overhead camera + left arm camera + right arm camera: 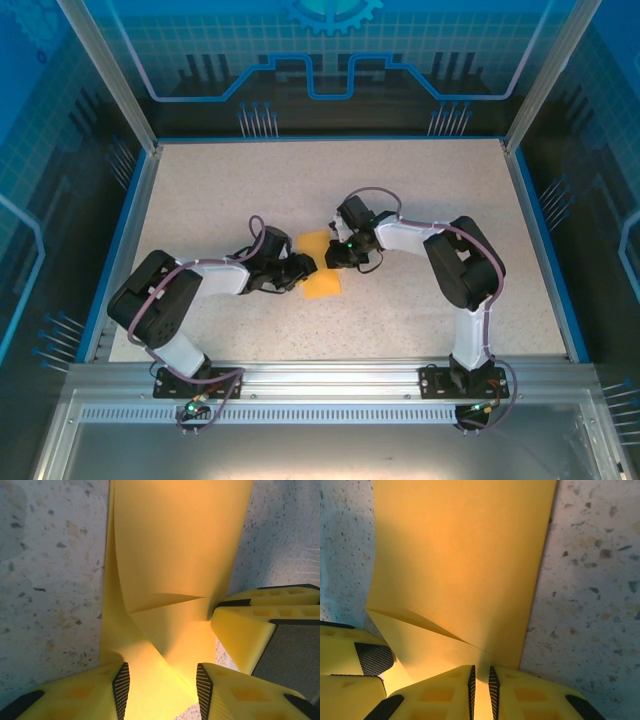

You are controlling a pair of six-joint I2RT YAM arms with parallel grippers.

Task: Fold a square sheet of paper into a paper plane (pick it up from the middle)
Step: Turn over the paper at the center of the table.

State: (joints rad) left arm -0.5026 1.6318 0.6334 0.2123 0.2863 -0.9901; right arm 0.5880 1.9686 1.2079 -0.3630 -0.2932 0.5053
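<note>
Two arms stand at the near edge of the speckled surface point(420, 180), the left arm point(165, 300) bending rightward and the right arm point(465, 265) bending leftward, so that their jaws meet near the middle. Between them lies the sheet of paper point(322, 284), orange-yellow, resting on the surface about at its centre. In the left wrist view the left jaws stand partly open. Their ribbed pads point(121, 687) are apart on either side of the sheet's point(175, 545) end, and paper runs between them without being clamped. A slanting crease crosses the sheet there, and one layer curves up off the flat part. The right arm's yellow fingers point(245, 630) touch the same edge just beside them. In the right wrist view the right jaws are closed almost fully, their pads point(494, 690) a narrow gap apart, with the sheet point(460, 555) showing unpinched between them beside a folded flap. Farther off, the surface runs bare to a blue rim point(330, 138) and the back panel point(320, 60).
</note>
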